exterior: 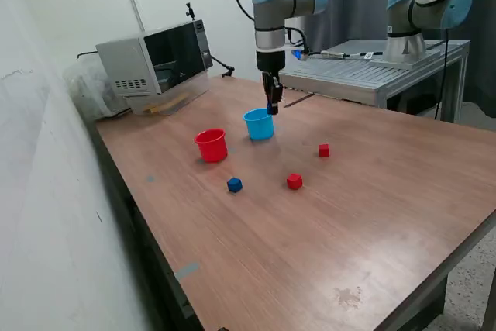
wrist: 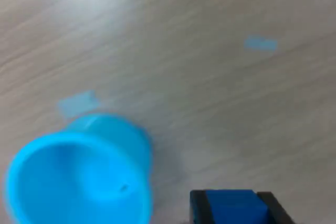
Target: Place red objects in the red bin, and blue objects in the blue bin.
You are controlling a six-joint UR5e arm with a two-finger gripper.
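Note:
My gripper (exterior: pixel 272 107) hangs beside the light-blue cup (exterior: pixel 260 125) and is shut on a dark-blue cube (wrist: pixel 231 208), which shows between the black fingers in the wrist view. The light-blue cup (wrist: pixel 79 179) stands upright and looks empty there. The red cup (exterior: pixel 211 146) stands upright to the exterior view's left of the blue cup. A second dark-blue cube (exterior: pixel 234 184) lies in front of the red cup. Two red cubes (exterior: pixel 294 181) (exterior: pixel 323 150) lie on the table toward the exterior view's right.
A grey and black box-shaped device (exterior: pixel 155 60) stands at the table's back left corner. A second arm on a metal bench (exterior: pixel 387 75) stands behind the table's back edge. A wall runs along the exterior view's left.

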